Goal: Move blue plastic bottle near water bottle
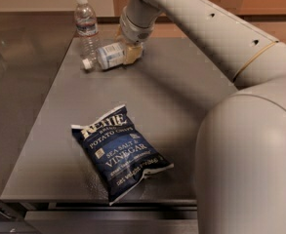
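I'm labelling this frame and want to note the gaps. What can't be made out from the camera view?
- Blue plastic bottle, lying on its side: its base end is covered by the gripper, at the table's far side.
- Whether its cap touches the water bottle: they overlap in this view.
- Water bottle label: too small to read.
- Table: right part hidden by the robot arm.

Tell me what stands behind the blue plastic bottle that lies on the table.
The water bottle stands upright just behind the cap end of the blue plastic bottle. The gripper covers its base end, so what is behind there cannot be seen.
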`<state>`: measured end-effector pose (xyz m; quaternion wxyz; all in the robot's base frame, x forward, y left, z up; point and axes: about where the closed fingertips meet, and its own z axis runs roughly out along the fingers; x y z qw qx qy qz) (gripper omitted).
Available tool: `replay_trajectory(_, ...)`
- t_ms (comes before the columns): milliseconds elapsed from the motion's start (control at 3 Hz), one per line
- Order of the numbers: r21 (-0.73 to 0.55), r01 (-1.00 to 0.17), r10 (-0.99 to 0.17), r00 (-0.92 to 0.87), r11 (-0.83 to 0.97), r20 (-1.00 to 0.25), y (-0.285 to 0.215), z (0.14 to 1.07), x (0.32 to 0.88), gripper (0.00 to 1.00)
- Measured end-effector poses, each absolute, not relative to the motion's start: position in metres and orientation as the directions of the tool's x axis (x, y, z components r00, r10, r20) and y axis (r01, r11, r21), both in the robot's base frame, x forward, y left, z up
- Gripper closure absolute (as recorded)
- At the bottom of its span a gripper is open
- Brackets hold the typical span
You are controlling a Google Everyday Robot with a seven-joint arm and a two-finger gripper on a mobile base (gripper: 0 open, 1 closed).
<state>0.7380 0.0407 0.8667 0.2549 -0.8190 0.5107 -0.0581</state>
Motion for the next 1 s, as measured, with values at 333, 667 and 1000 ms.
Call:
replay_trajectory(333,-0.473,-0.808,-0.866,0.473,-0.351,-0.166,0.0417,0.8635,0.7380,0.12)
replay_trajectory(667,-0.469,-0.809,-0.865,0.474,-0.353,-0.167,0.0431,0.8607,0.7380,0.00)
replay_trajectory(1000,-0.469,-0.809,-0.865,0.474,-0.353,-0.167,0.0432,0.8606,0.7380,0.00)
